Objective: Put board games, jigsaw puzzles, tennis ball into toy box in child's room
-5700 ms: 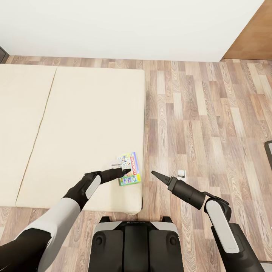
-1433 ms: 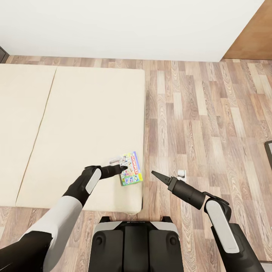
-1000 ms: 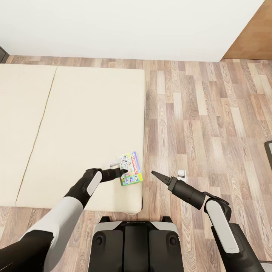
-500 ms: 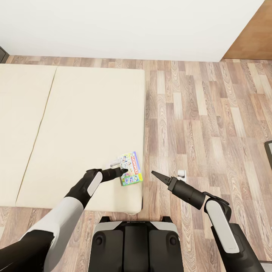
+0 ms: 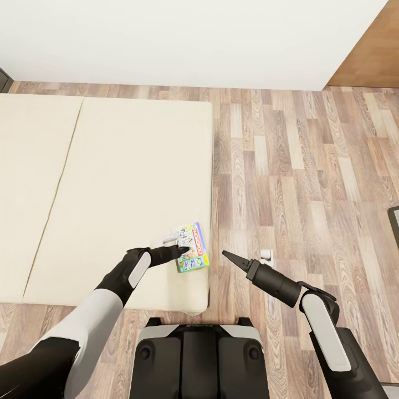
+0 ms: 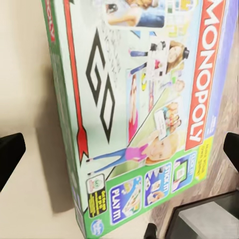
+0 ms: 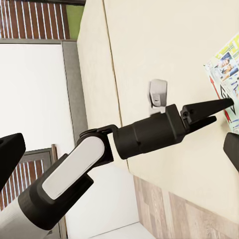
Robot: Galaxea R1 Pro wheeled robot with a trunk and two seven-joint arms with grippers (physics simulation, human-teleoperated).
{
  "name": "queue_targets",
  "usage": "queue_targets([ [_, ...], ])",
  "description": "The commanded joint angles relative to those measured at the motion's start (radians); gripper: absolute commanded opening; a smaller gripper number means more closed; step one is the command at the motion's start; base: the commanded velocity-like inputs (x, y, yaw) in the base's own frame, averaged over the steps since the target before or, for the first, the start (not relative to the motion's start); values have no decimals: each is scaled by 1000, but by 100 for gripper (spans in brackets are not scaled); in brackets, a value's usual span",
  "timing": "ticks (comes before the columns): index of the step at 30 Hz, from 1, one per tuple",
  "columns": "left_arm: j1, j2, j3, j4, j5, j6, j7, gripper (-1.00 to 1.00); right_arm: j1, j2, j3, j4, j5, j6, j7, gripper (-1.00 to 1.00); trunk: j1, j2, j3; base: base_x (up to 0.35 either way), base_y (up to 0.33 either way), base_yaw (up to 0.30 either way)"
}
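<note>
A Monopoly board game box [image 5: 193, 254] lies flat at the near right corner of the cream bed [image 5: 122, 166], close to the edge. My left gripper [image 5: 183, 249] is low over the box's left side. In the left wrist view the box [image 6: 144, 114] lies between its widely spread fingertips [image 6: 10, 154], so it is open and holds nothing. My right gripper [image 5: 225, 254] hovers over the floor just right of the bed corner, open and empty. The right wrist view looks across at the left gripper [image 7: 219, 110] and the box [image 7: 226, 69].
A small white and grey camera is mounted on the left gripper, and another small white camera is mounted on the right gripper. A white wall runs behind the bed. A dark edge [image 5: 394, 219] shows at far right.
Since the earliest frame the left gripper has drawn back a little from over the box, and the box has turned slightly. Over the last second hardly anything moved; the right arm is still.
</note>
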State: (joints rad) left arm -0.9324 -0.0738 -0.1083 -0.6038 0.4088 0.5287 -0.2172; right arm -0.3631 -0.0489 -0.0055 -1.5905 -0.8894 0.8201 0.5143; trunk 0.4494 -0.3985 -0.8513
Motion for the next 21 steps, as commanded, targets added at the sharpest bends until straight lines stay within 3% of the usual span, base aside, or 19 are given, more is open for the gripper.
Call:
queue_targets([
  [1, 0, 0, 0, -1, 3, 5, -6, 100, 0, 0, -1, 0, -2, 5, 1, 100, 1, -1, -1, 0, 0, 0],
  [21, 0, 0, -1, -1, 0, 2, -47, 100, 0, 0, -1, 0, -2, 5, 1, 100, 1, -1, -1, 0, 0, 0],
])
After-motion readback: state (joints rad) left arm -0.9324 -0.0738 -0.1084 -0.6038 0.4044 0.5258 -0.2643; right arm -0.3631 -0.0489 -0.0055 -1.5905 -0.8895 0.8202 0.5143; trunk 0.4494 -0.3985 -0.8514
